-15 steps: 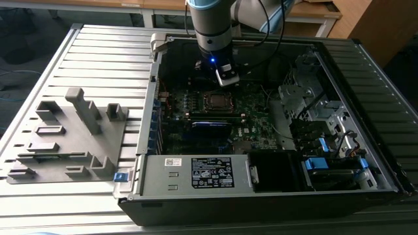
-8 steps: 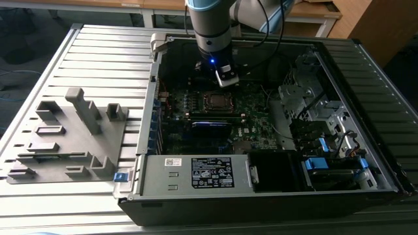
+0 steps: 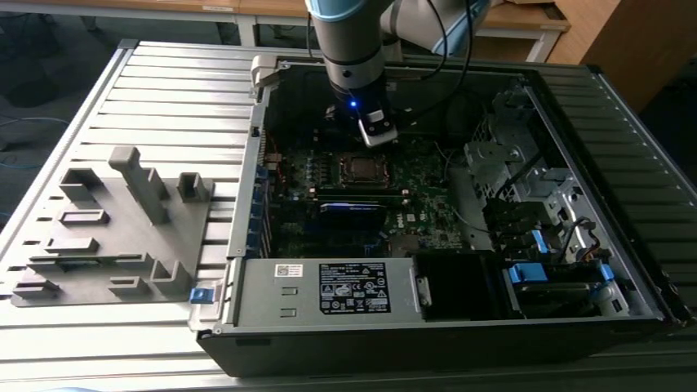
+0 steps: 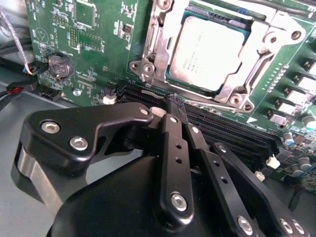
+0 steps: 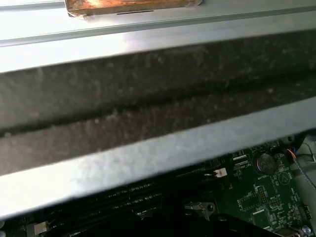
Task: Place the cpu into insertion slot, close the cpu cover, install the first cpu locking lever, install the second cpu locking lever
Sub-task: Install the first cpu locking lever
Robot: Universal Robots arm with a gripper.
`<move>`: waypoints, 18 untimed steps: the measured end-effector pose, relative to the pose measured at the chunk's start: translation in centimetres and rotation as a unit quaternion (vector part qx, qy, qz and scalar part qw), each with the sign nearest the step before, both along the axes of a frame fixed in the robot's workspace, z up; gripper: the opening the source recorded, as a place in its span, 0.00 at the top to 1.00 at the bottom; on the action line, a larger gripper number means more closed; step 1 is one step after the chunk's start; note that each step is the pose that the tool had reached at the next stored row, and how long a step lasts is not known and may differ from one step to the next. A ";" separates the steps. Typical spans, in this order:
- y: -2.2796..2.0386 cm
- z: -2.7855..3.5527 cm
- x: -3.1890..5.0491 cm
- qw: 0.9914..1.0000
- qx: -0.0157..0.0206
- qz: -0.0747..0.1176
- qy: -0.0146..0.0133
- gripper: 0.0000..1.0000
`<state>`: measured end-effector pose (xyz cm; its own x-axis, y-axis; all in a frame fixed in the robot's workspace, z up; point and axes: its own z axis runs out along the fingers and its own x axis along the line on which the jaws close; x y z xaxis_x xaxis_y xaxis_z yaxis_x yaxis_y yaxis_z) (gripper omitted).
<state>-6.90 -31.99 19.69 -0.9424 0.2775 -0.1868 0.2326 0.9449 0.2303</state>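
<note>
One claw (image 4: 174, 106) hangs over the memory slots (image 4: 232, 131) just beside the socket (image 4: 217, 49), its fingers (image 4: 173, 148) pressed together on nothing. The chip (image 4: 207, 49) already lies flat in the socket, metal top facing up; being square, it has no long axis. The cover (image 4: 256, 54) frames it, seemingly down. Judging by this, the levers need steady, level pressing, kept clear of the green board (image 4: 89, 29).

The exterior view looks steeply down on the open computer case (image 3: 458, 204) from some way off. Both wrist views sit close above its green motherboard (image 4: 89, 44), 1 facing the case wall (image 5: 158, 113).
</note>
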 end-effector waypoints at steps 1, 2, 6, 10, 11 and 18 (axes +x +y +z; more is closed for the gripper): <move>0.05 -0.01 -0.01 1.000 0.000 0.000 0.000 0.89; 0.11 -0.02 -0.01 1.000 0.000 0.000 0.000 0.89; 0.28 -0.07 -0.01 1.000 -0.001 -0.001 0.000 0.89; 0.43 -0.08 -0.01 1.000 -0.001 -0.002 0.000 0.89; 0.47 -0.09 -0.01 1.000 -0.001 -0.003 0.000 0.89; 0.50 -0.17 -0.02 1.000 -0.001 -0.003 0.000 0.89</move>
